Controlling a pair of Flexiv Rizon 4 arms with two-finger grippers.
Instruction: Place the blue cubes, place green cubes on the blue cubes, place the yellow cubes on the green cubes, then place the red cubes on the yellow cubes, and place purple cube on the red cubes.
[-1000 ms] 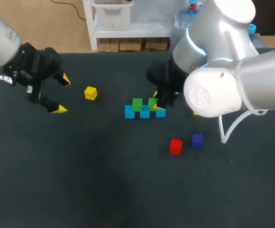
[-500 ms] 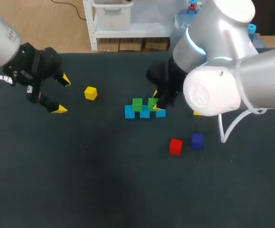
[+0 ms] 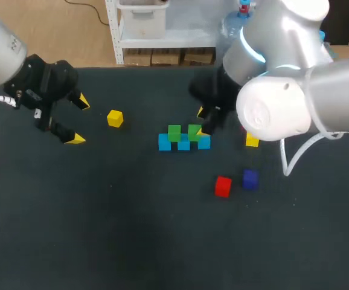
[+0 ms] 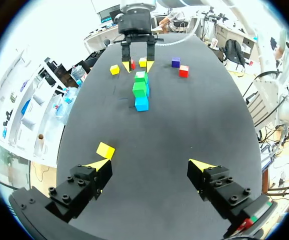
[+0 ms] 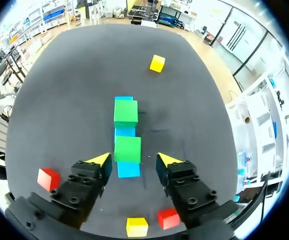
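Right gripper [image 5: 133, 160] hovers, fingers spread, over a small green cube [image 5: 127, 148] atop the blue cubes [image 5: 128, 170], while left gripper [image 4: 151, 165] gapes wide near a small yellow cube [image 4: 105, 150].

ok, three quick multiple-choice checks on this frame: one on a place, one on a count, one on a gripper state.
1. Where is the purple cube?
A) stacked on other cubes
B) on the table beside a red cube
C) held in the air

2. How many green cubes rest on the blue cubes?
A) two
B) three
C) none

3. The left gripper is:
A) shut on a cube
B) shut with nothing in it
C) open and empty

Answers:
1 B: the head view shows it on the table next to the red cube.
2 A: two green cubes sit on the row of three blue ones.
3 C: its fingers stand wide apart with nothing between them; a yellow cube only lies beside one finger.
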